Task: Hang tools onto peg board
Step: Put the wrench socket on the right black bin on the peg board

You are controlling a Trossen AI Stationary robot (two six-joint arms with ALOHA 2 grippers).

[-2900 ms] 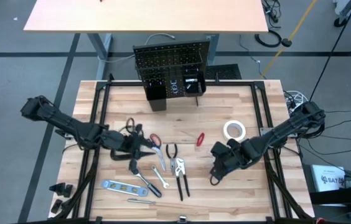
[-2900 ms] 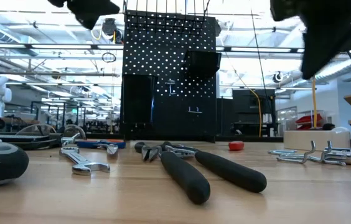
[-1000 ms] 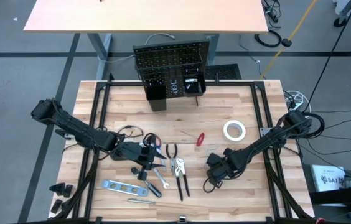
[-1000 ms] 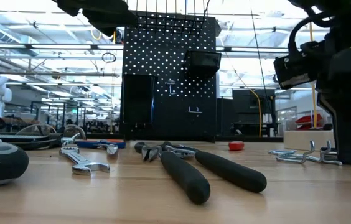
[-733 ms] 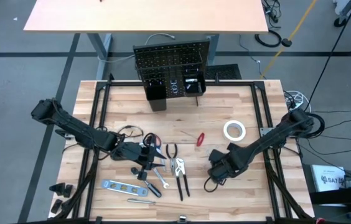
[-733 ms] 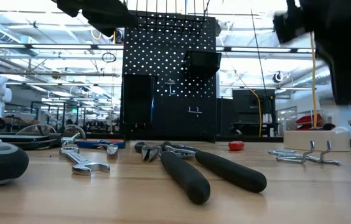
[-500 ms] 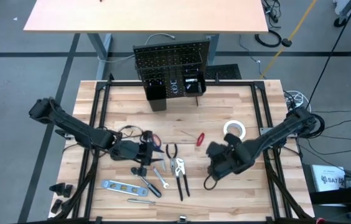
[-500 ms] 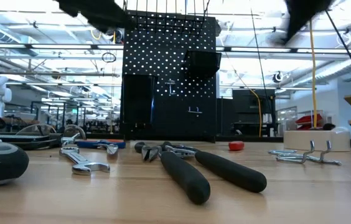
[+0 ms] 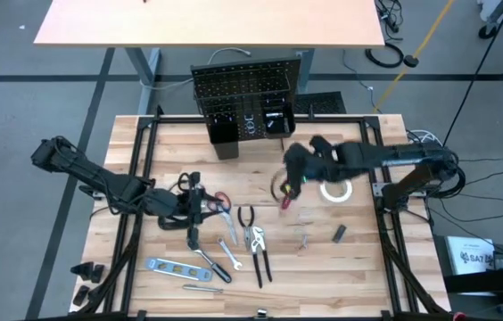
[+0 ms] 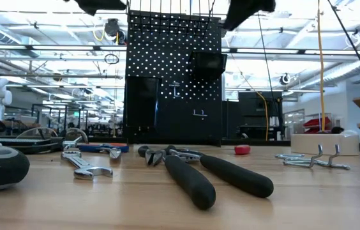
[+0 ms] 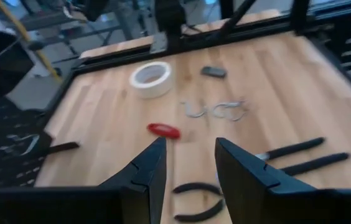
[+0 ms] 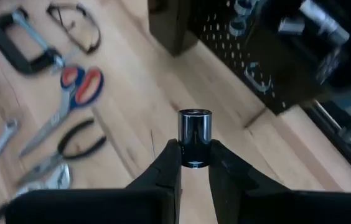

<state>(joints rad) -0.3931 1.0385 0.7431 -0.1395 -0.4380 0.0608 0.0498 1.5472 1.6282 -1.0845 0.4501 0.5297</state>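
Note:
The peg board [image 9: 247, 89] stands upright at the table's far edge, with black bins on its front. Red-handled scissors [image 9: 220, 201], pliers [image 9: 253, 239], a level [image 9: 173, 266] and a small red tool [image 9: 286, 198] lie flat on the table. My right gripper [image 9: 287, 176] hangs above the table's middle, in front of the peg board [image 12: 256, 56], shut on a small shiny metal socket [image 12: 195, 146]. My left gripper [image 11: 188, 165] is open over the tools at the left, by the scissors, with nothing between its fingers. My right gripper pinches the socket's lower end [image 12: 194, 163] between its two fingertips. The rest of the socket stands out past the fingertips, its open end away from them. The fingers slant down toward the table's left. The socket is lifted clear of the table.
A white tape roll [image 9: 334, 187] lies right of the right gripper. Metal hooks [image 9: 303, 239] and a small dark piece [image 9: 339, 234] lie on the near right. A C-clamp [image 12: 20, 43] and safety glasses [image 12: 76, 28] lie left of the scissors. A wrench [image 10: 87, 167] lies near the front.
My right gripper has risen from the near right of the table and swung toward the far edge and the peg board, carrying the socket. My left gripper has drawn back a little toward the table's left and far edge, lifted, and stayed open.

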